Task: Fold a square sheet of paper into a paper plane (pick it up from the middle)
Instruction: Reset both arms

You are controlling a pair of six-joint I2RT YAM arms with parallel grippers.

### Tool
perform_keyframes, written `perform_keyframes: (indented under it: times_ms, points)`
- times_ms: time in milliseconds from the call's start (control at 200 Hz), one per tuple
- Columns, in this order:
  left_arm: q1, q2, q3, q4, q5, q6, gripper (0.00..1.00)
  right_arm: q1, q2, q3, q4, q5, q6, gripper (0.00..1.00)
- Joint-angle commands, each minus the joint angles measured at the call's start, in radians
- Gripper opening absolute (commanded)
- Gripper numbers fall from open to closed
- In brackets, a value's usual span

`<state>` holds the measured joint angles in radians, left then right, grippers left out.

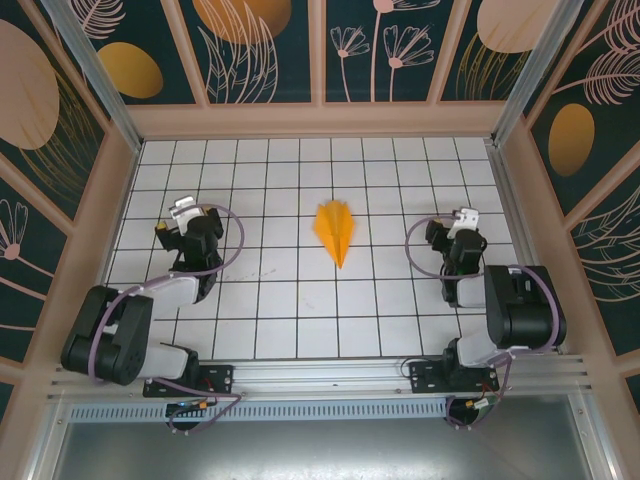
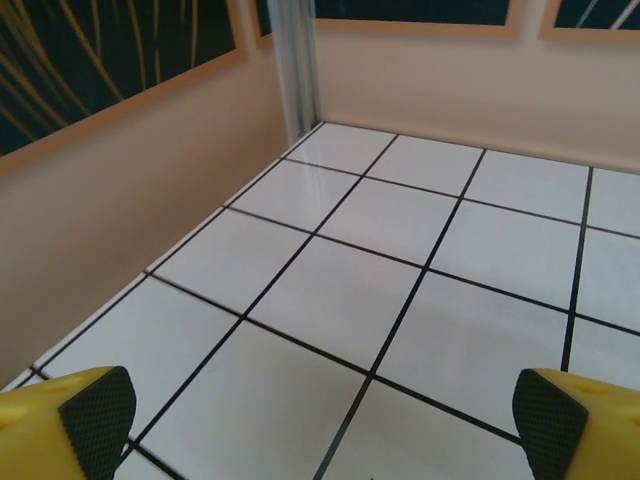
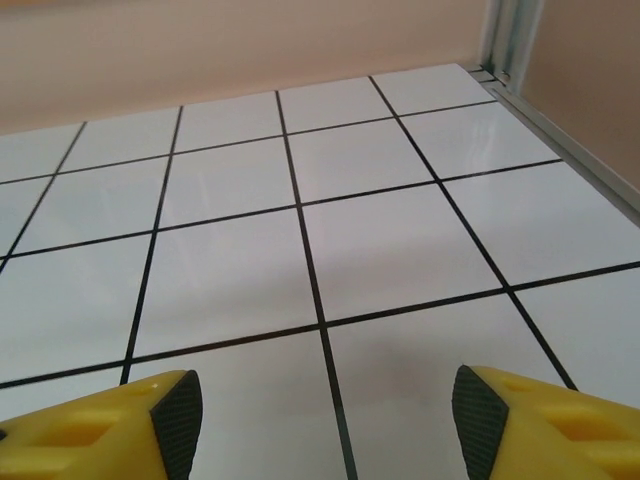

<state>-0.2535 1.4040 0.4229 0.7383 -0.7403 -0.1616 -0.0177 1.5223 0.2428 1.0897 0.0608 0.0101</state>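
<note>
One white table (image 1: 300,310) ruled in black squares is spreading across the booth, with dark walls (image 1: 260,50) painted in leaves and orange ovals rising around it. At the near edge the left arm (image 1: 120,335) and the right arm (image 1: 520,305) are folding back over their bases, each one reaching a short way onto the tiles.

The left gripper (image 1: 185,215) is hanging over the left side of the table. Its wrist camera is showing it (image 2: 320,410) with yellow fingers (image 2: 95,410) spread wide, nothing but bare tile between them. The right gripper (image 1: 465,222) is hovering on the right side, and in its own view (image 3: 320,420) the jaws are likewise standing apart and pinching nothing.

The paper plane (image 1: 335,232) is lying flat mid-table between both grippers, well apart from each, its narrow tip pointing toward the near edge.
</note>
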Motion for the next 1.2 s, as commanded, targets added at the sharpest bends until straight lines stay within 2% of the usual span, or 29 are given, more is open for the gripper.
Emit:
perform_keyframes:
  times_ms: [0, 45, 115, 175, 185, 205, 220, 335, 385, 450, 505, 555, 605, 1196]
  points:
    - [0.011, 0.079, -0.067, 0.320, 0.046, 0.154, 0.99, -0.011, 0.012, -0.036, 0.197, -0.142, -0.026, 0.70]
    - [0.019, 0.066, -0.079, 0.331, 0.062, 0.158, 0.99, -0.013, 0.016, -0.028, 0.187, -0.131, -0.023, 0.70]
    - [0.057, 0.065, -0.147, 0.480, 0.121, 0.158, 0.99, -0.013, 0.018, -0.012, 0.159, -0.098, -0.007, 0.71]
    - [0.107, 0.085, -0.179, 0.536, 0.199, 0.115, 0.99, -0.016, 0.019, -0.007, 0.151, -0.092, -0.002, 0.73]
    - [0.113, 0.085, -0.182, 0.548, 0.205, 0.114, 0.99, -0.015, 0.019, -0.007, 0.152, -0.092, -0.002, 0.76]
    - [0.119, 0.080, -0.182, 0.536, 0.220, 0.105, 0.99, -0.016, 0.019, -0.007, 0.153, -0.092, -0.002, 0.95]
    - [0.124, 0.071, -0.180, 0.511, 0.238, 0.100, 0.99, -0.016, 0.019, -0.009, 0.154, -0.091, -0.002, 0.98]
    - [0.174, 0.074, -0.237, 0.591, 0.376, 0.075, 0.99, -0.015, 0.019, -0.008, 0.153, -0.085, 0.002, 0.99]
    - [0.192, 0.164, -0.279, 0.805, 0.384, 0.080, 0.99, -0.016, 0.019, -0.008, 0.153, -0.084, 0.001, 0.99]
    - [0.197, 0.096, -0.225, 0.573, 0.394, 0.055, 0.99, -0.015, 0.019, -0.007, 0.153, -0.084, 0.001, 0.99]
    - [0.202, 0.142, -0.213, 0.636, 0.369, 0.050, 0.99, -0.016, 0.019, -0.008, 0.154, -0.084, 0.002, 0.99]
    - [0.204, 0.112, -0.207, 0.567, 0.375, 0.045, 0.99, -0.016, 0.019, -0.008, 0.154, -0.084, 0.002, 0.99]
    - [0.204, 0.125, -0.217, 0.615, 0.371, 0.052, 0.99, -0.016, 0.019, -0.007, 0.153, -0.085, 0.001, 0.99]
    - [0.203, 0.119, -0.214, 0.595, 0.376, 0.051, 0.99, -0.014, 0.018, -0.008, 0.151, -0.084, -0.002, 0.99]
